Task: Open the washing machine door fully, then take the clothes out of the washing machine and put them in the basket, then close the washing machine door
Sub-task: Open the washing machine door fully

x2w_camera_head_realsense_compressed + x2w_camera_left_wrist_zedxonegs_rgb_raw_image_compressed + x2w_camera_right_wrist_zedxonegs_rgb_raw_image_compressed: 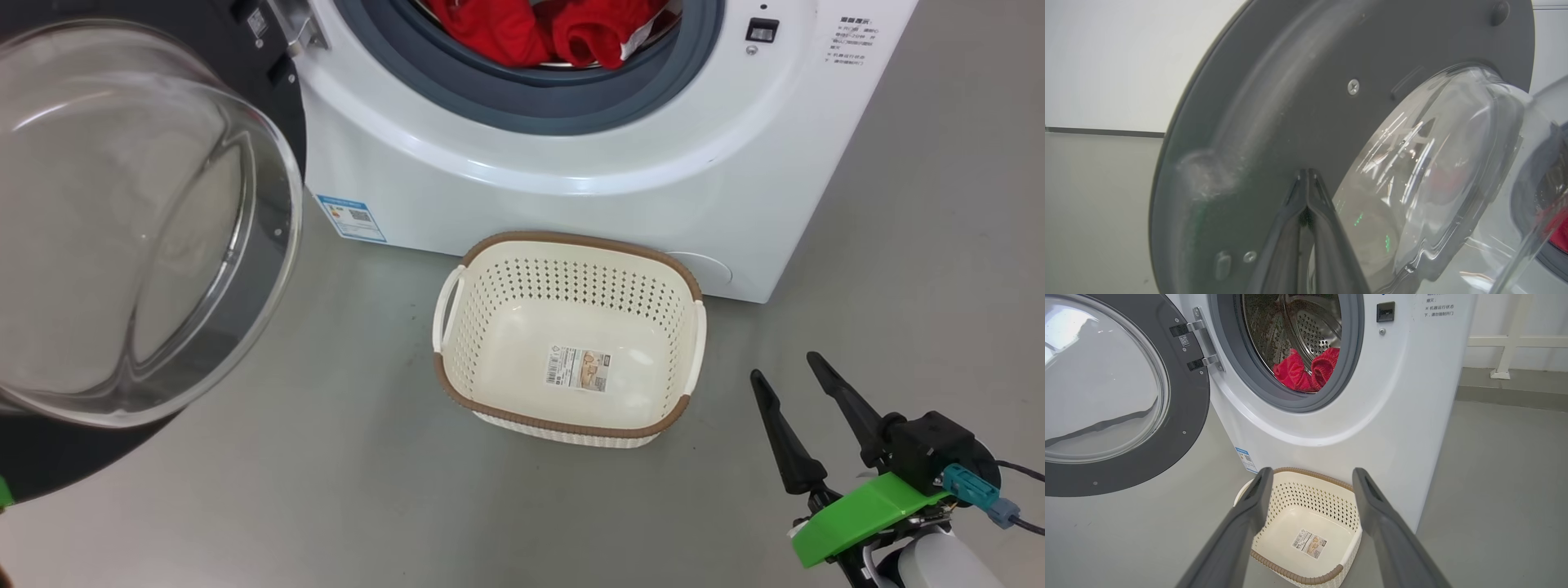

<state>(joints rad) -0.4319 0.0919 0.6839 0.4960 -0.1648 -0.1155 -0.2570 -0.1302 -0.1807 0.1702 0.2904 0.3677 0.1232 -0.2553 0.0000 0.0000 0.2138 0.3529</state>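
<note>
The washing machine (571, 155) (1392, 416) stands with its door (139, 229) (1106, 388) swung wide out to the left. Red clothes (547, 33) (1306, 369) lie in the drum behind the grey ring. On the floor before the machine sits the cream basket (571, 261) (1306, 490), nothing in it but a paper label. My left gripper (1306, 173) is shut, its tips against the door's (1274, 102) dark inner face beside the glass bowl. At the lower right, my right gripper (788, 367) (1310, 475) hangs open to the right of the basket, holding nothing.
Grey floor (326, 490) spreads around the basket and to the right of the machine. A white wall and a low white rail (1511, 343) stand behind on the right. The open door takes up the room at the left.
</note>
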